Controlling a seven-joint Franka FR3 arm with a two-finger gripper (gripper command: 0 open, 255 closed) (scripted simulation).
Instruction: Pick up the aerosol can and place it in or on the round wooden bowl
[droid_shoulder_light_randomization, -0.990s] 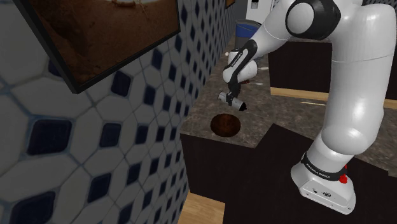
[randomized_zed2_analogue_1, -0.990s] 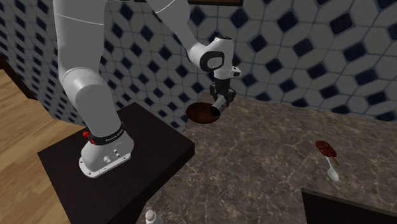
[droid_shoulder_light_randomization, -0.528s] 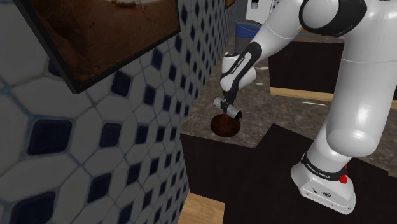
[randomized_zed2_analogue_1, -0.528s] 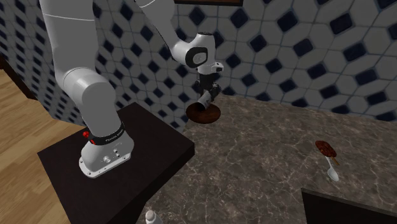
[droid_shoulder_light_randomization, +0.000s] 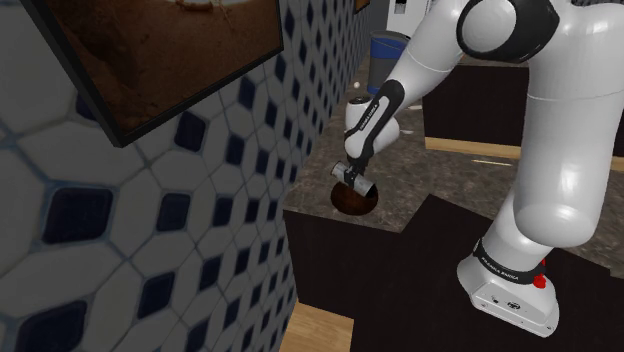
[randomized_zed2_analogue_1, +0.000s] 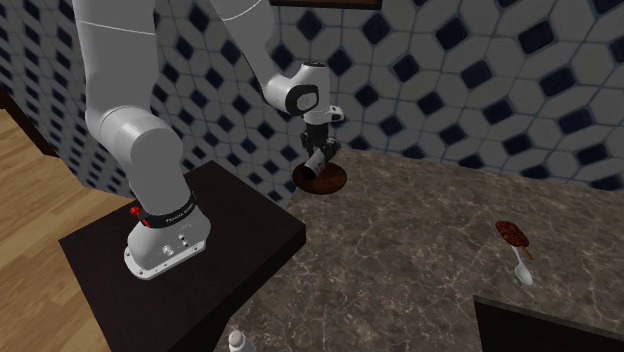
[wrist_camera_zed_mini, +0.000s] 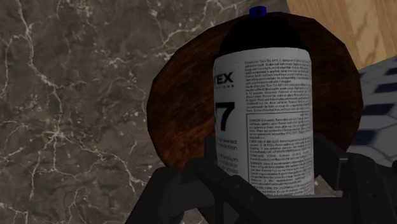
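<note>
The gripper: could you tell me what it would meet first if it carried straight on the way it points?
Probably the round wooden bowl: the aerosol can clasped by the gripper points into its hollow; the remaining gap is unclear.

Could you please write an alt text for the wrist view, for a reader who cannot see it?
The black tool clasps a white-labelled aerosol can with a dark shoulder and blue cap, its cap end pointing at a round brown wooden bowl. The bowl sits on a dark marbled counter.
</note>
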